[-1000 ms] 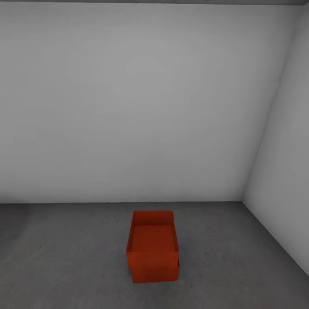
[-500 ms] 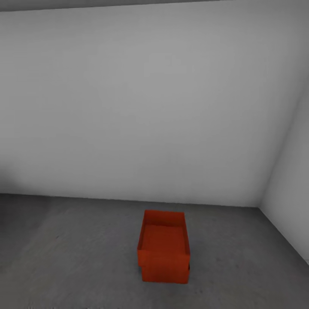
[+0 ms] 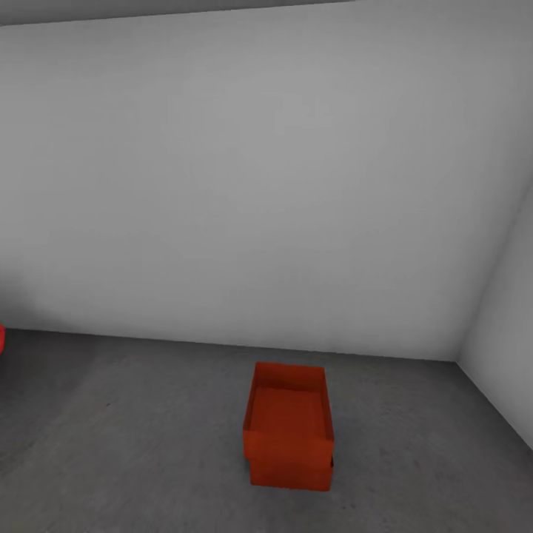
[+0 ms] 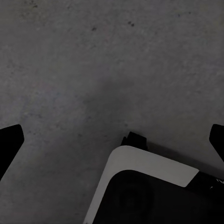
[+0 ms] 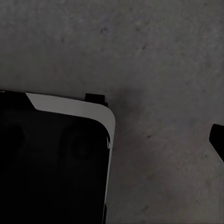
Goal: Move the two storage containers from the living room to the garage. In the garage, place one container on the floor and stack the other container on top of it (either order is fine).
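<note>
Head view looks down into a corner of the bare garage, where plain white walls (image 3: 244,170) meet the dark grey, mottled concrete floor (image 3: 133,437). Two orange-red rectangular open-top storage containers stand stacked on that floor, a little right of centre and near the back wall without touching it. The upper container (image 3: 288,414) sits on the lower container (image 3: 290,474), of which just a front band shows beneath the upper one's front wall. The upper one is set slightly askew, its front overhanging a touch at the left. Its inside is bare. At the far left edge a small curved sliver of red (image 3: 2,338) sits mostly below the floor line; what it belongs to cannot be told.

Left wrist view looks down at the concrete, with the left claw (image 4: 112,140) spread wide, its dark fingertips (image 4: 9,142) at opposite edges and nothing between them. A white-and-black rounded body of the robot (image 4: 144,186) lies below it.

Right wrist view shows the same concrete and a similar white-edged black body (image 5: 51,158). One dark fingertip (image 5: 218,140) of the right claw shows at the edge, so whether it is spread or closed cannot be told.
</note>
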Controlling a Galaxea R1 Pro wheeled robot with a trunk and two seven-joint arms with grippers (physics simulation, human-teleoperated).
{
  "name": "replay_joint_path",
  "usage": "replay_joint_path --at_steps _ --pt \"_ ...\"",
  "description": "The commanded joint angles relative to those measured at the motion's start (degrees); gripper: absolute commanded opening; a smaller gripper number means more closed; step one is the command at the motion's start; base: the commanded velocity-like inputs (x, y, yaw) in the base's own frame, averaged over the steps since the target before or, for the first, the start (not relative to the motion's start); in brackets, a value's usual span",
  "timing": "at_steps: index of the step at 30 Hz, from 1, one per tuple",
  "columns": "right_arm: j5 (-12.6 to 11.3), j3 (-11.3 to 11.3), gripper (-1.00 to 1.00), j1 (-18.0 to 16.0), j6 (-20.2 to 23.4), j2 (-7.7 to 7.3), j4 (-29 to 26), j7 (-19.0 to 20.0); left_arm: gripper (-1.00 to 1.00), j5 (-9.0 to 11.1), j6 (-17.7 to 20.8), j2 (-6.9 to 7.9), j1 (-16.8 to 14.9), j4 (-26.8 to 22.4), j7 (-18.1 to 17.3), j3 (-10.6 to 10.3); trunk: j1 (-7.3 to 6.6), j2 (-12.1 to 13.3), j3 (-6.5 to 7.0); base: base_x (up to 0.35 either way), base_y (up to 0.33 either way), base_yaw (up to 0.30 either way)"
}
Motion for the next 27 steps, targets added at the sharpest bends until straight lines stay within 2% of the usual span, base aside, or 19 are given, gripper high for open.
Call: replay_joint_path --at_steps 1,9,15,17,27 --pt "0.6 -0.4 1.00 -0.1 -0.2 -0.03 0.2 -0.2 1.00 0.3 -0.2 0.00 0.0 0.0 0.1 -0.2 0.00 0.0 -0.07 0.000 0.000 0.002" --pt "1.1 -0.3 1.00 -0.1 -0.1 -0.07 0.2 -0.2 1.00 0.3 -0.2 0.00 0.0 0.0 0.1 -0.2 0.00 0.0 -0.07 0.000 0.000 0.000" --pt "4.7 -0.3 1.00 -0.1 -0.1 0.17 0.1 -0.2 1.00 0.3 -0.2 -0.02 0.0 0.0 0.1 -0.2 0.00 0.0 -0.07 0.000 0.000 0.000" --pt "5.1 -0.3 1.00 -0.1 -0.1 0.16 0.1 -0.3 1.00 0.3 -0.2 -0.03 0.0 0.0 0.1 -0.2 0.00 0.0 -0.07 0.000 0.000 0.000" --pt "5.6 -0.5 1.00 -0.1 -0.1 0.18 0.1 -0.3 1.00 0.4 -0.3 -0.36 0.0 -0.4 0.0 0.2 0.00 0.0 -0.07 0.000 0.000 0.000"
